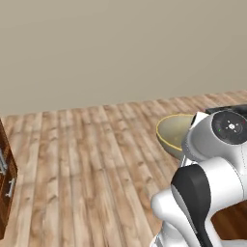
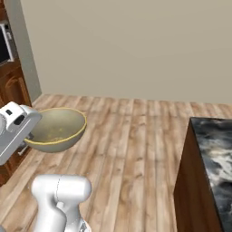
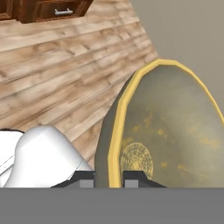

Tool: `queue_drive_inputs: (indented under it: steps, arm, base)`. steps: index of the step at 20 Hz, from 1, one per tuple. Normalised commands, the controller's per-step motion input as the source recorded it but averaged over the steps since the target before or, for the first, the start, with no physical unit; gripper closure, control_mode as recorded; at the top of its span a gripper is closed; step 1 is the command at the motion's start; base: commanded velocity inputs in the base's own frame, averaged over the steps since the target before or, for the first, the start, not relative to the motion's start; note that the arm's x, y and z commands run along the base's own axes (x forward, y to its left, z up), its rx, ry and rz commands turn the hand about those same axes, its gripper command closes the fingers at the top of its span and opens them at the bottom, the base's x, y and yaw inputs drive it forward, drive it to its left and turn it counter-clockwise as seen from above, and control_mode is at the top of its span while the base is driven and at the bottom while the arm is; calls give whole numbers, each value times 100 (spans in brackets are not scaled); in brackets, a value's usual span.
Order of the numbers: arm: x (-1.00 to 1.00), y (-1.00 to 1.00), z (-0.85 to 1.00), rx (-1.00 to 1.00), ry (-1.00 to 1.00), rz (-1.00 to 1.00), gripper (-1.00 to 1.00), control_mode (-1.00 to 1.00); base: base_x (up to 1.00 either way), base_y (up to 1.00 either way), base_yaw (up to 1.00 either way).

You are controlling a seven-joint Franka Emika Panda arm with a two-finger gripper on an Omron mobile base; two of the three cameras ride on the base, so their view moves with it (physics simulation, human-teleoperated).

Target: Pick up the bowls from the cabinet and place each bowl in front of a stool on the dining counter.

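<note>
A wide bowl [image 3: 170, 131], cream-beige inside with a pale yellow rim and greyish-olive outside, hangs in the air over the wooden floor. My gripper [image 3: 111, 183] is shut on its rim, one fingertip inside the bowl and one outside. The bowl [image 1: 172, 132] pokes out to the left of the white hand in the left base view. In the right base view the bowl [image 2: 58, 129] sits to the right of the hand, tilted slightly. A corner of the dining counter [image 2: 213, 149], marbled top over brown side, stands at the lower right. The cabinet and the stool are out of view.
Wooden plank floor [image 1: 96, 159] stretches to a plain beige wall [image 1: 120, 48]. A brown drawer unit [image 1: 6, 183] stands at the left edge. More brown drawers [image 3: 52, 11] lie across the floor in the hand view. Tall wooden units [image 2: 11, 86] stand at the far left.
</note>
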Motion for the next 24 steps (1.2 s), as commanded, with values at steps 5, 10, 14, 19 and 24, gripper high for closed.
queue_drive_inputs:
  steps: [5,10,14,19,24]
  arm:
    - [0,0,0,0,0,0,100,100]
    - [0,0,0,0,0,0,100,100]
    - [0,0,0,0,0,0,100,100]
    - [0,0,0,0,0,0,100,100]
    - [0,0,0,0,0,0,100,100]
  base:
    - [100,30,-7]
    - [100,35,-9]
    - [100,42,-10]
    - [100,36,-9]
    - [100,30,-21]
